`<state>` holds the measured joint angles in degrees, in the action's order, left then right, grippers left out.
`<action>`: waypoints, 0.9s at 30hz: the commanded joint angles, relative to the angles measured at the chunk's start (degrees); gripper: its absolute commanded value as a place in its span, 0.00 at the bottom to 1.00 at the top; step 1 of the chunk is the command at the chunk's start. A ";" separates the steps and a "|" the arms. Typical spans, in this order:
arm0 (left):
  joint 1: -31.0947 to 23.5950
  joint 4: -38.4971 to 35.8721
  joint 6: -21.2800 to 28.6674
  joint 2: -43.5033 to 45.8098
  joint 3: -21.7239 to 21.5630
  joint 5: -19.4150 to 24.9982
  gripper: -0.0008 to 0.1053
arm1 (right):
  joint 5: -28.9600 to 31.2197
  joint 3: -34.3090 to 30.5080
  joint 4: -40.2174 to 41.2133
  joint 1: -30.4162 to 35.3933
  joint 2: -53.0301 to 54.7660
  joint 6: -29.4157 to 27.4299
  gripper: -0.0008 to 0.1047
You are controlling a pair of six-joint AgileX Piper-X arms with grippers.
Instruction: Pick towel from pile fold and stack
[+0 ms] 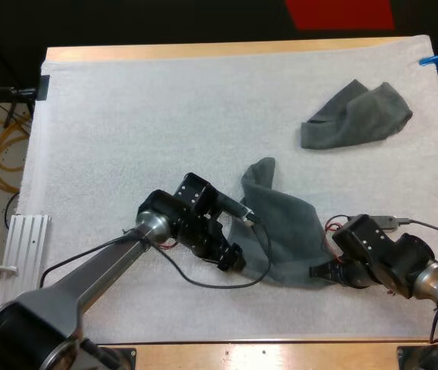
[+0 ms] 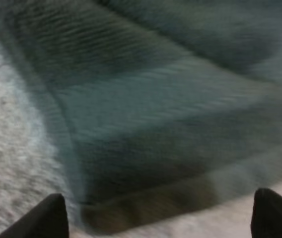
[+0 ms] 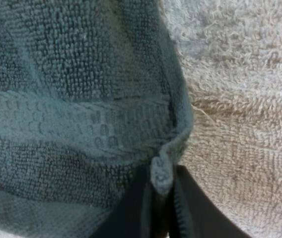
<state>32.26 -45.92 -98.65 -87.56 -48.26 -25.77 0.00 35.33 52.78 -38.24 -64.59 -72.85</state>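
A dark grey-green towel (image 1: 281, 231) lies partly spread on the white mat near the front. My right gripper (image 1: 315, 271) is shut on the towel's near right corner (image 3: 162, 171), and the cloth is pinched between its black fingers (image 3: 131, 208). My left gripper (image 1: 234, 258) hovers at the towel's left edge (image 2: 146, 129), open, its two fingertips (image 2: 49, 218) standing wide apart just short of the hem. A second, crumpled towel (image 1: 355, 116) lies at the back right of the mat.
The white mat (image 1: 142, 123) covers most of the wooden table. A white bracket (image 1: 26, 239) sits at the left edge of the table.
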 commanded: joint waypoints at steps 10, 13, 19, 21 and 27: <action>0.71 1.96 -0.49 -6.74 0.01 2.05 0.41 | 0.00 0.01 -1.06 0.27 0.45 -0.59 0.01; 1.94 2.38 -0.49 -7.62 0.01 2.05 0.18 | 0.00 0.01 -1.05 0.27 0.45 -0.59 0.01; 5.28 2.39 0.31 -7.70 -0.12 3.38 0.01 | 0.00 0.01 -1.48 0.27 0.45 -0.71 0.01; 5.55 2.20 0.29 -6.67 -0.14 3.00 0.01 | 0.00 0.01 -1.94 0.27 0.45 -1.79 0.01; 3.97 -2.89 1.66 4.79 -2.44 6.61 0.01 | 2.80 2.55 -3.20 0.27 1.38 -3.33 0.01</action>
<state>36.16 -48.26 -97.35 -83.39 -50.21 -19.92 2.64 37.40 50.27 -38.24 -63.83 -75.83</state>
